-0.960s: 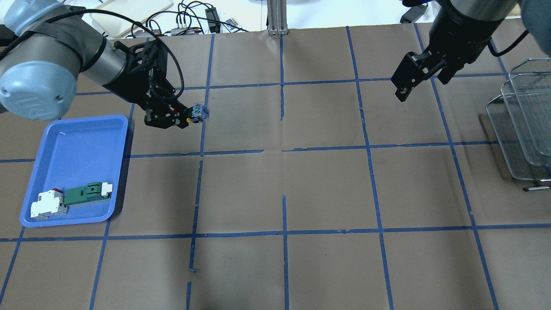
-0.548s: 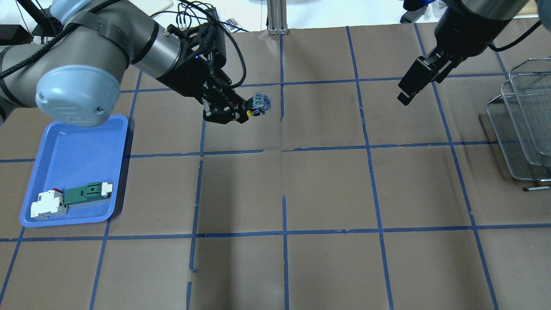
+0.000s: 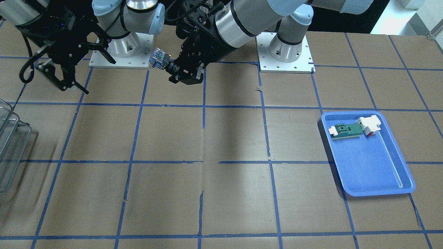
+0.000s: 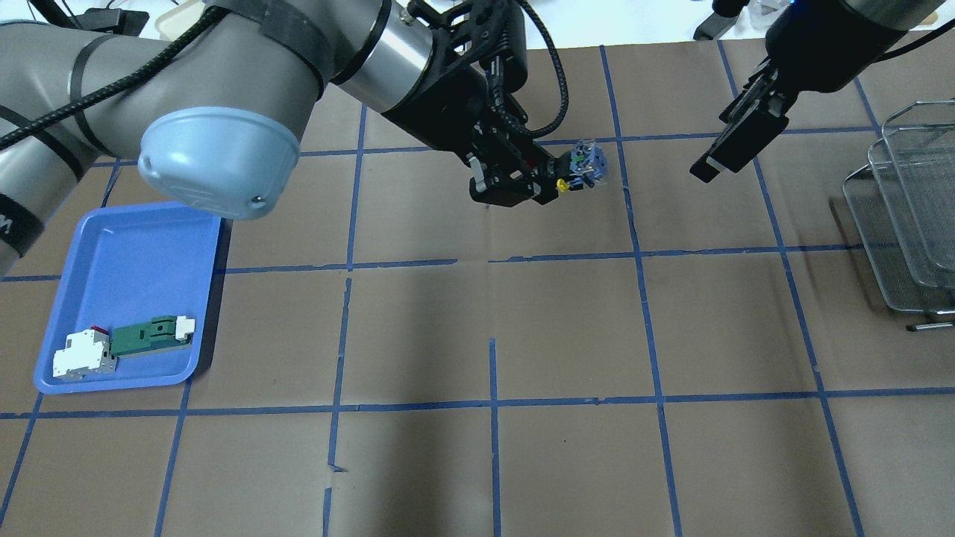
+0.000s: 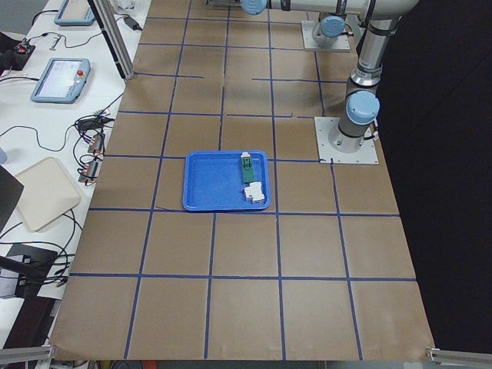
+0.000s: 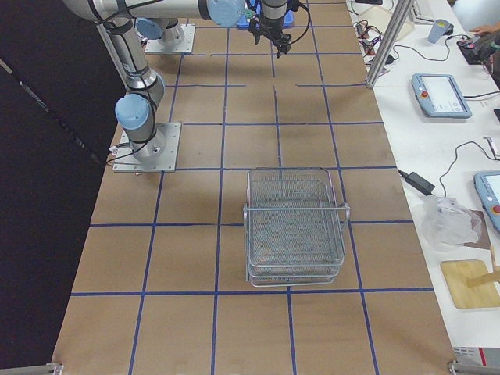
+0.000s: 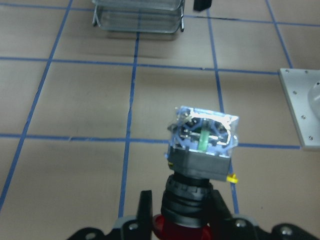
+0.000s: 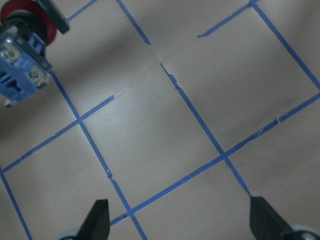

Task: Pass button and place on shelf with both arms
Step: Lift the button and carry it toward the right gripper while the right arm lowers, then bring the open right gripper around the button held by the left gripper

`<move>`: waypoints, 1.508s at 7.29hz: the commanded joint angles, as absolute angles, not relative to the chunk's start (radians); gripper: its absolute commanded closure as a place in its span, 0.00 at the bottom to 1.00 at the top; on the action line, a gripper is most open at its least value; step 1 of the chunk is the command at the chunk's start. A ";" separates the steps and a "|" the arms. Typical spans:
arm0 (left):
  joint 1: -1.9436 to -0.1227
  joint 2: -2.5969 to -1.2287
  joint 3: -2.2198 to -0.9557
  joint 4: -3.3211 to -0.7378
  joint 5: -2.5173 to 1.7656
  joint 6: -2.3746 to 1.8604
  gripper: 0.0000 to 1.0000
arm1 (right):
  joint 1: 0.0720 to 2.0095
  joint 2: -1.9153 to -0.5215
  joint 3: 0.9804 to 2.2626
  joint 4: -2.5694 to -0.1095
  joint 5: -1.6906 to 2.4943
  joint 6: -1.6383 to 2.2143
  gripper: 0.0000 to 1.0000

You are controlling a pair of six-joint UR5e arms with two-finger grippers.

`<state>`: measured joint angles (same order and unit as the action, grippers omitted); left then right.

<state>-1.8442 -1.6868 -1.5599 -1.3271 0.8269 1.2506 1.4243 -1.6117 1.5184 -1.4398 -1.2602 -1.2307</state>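
Observation:
My left gripper [image 4: 553, 185] is shut on the button [image 4: 586, 165] by its black collar and red cap. It holds the button in the air over the far middle of the table, bluish contact block pointing toward my right gripper [image 4: 714, 159]. In the left wrist view the button [image 7: 202, 145] sits between the fingers [image 7: 145, 210]. My right gripper is open and empty, a short way off, and its wrist view shows the button [image 8: 22, 55] at top left. The wire-mesh shelf [image 4: 906, 216] stands at the table's right edge.
A blue tray [image 4: 127, 253] at the left holds a green-and-white flat part [image 4: 149, 334] and a white block with a red bit [image 4: 82, 354]. Brown paper with blue tape lines covers the table. The arm bases [image 3: 285, 52] are bolted at the near edge.
My left arm has carried the button rightward, from near the tray to just short of the right gripper. The right gripper has turned and stays about where it was.

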 commanded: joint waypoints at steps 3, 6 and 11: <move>-1.908 -1.687 -1.557 -1.264 0.739 1.238 1.00 | 1.419 -1.739 1.537 -1.379 -1.247 -1.742 0.00; -1.916 -1.687 -1.559 -1.264 0.738 1.235 1.00 | 1.410 -1.853 1.558 -1.336 -1.239 -1.799 0.00; -1.916 -1.657 -1.575 -1.266 0.726 1.235 1.00 | 1.378 -1.977 1.762 -1.522 -1.123 -1.712 0.00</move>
